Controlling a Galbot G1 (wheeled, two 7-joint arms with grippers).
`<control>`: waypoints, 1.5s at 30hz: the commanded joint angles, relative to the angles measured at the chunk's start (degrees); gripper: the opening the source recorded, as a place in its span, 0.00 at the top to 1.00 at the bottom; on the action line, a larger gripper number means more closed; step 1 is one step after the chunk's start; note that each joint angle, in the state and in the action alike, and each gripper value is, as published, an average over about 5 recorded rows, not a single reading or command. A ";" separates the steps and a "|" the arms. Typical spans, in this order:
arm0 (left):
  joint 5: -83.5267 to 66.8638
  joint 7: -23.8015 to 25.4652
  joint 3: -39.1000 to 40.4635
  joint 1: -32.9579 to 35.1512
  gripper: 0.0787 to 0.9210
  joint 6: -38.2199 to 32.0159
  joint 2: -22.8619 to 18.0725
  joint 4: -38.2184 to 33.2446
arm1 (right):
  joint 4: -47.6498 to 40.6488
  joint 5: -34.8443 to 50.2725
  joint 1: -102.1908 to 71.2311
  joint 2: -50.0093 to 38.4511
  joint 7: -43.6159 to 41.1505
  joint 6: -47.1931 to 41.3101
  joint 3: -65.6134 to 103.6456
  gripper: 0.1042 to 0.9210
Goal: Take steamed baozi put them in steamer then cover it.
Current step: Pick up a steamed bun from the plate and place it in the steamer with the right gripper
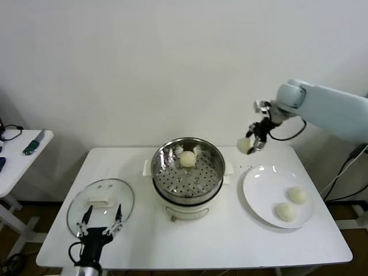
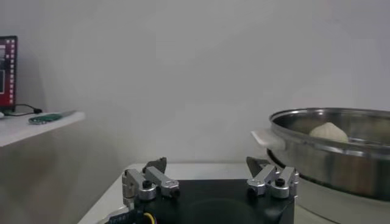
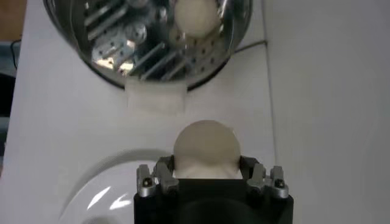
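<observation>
Four Buns Counted: One Aloft, One in the Pot, Two Waiting

Four steamed baozi are showing: one [image 1: 188, 158] is sitting on the perforated floor of the steamer [image 1: 187, 185], toward its far side; two are lying close together on the near right part of the white plate [image 1: 260, 198], one at [image 1: 298, 195] and one at [image 1: 285, 211]; the fourth [image 1: 244, 145] is hanging in the air between steamer and plate, above the table's far edge. All are smooth, round and cream-white.

One right gripper [image 1: 250, 146] is clenching that fourth bun between its two metal fingers, which are pressing into its sides in the right wrist view [image 3: 206, 149]. One left gripper [image 1: 102, 223] is idling at the table's near left corner, its fingers standing spread and grasping nothing, just over the near edge of the cover [image 1: 101, 205].

One cover is lying flat on the white table [image 1: 190, 241], left of the steamer: clear glass, round, metal-rimmed, with a pale handle. One steamer is standing mid-table, shiny steel on a white base with side handles.
</observation>
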 commanded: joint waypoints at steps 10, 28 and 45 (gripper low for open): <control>2.21 1.19 1.31 1.87 0.12 -0.20 1.07 -2.44 | -1.05 15.76 2.52 24.11 4.27 -4.50 -8.49 0.28; 1.25 1.37 -0.48 3.34 0.12 -1.20 1.48 -1.79 | -6.12 12.35 -8.72 32.37 6.31 -4.99 -7.51 0.27; 1.26 1.46 -0.74 2.72 0.12 -0.98 1.58 -1.05 | -8.63 9.30 -11.16 32.84 5.00 -4.96 -7.36 0.18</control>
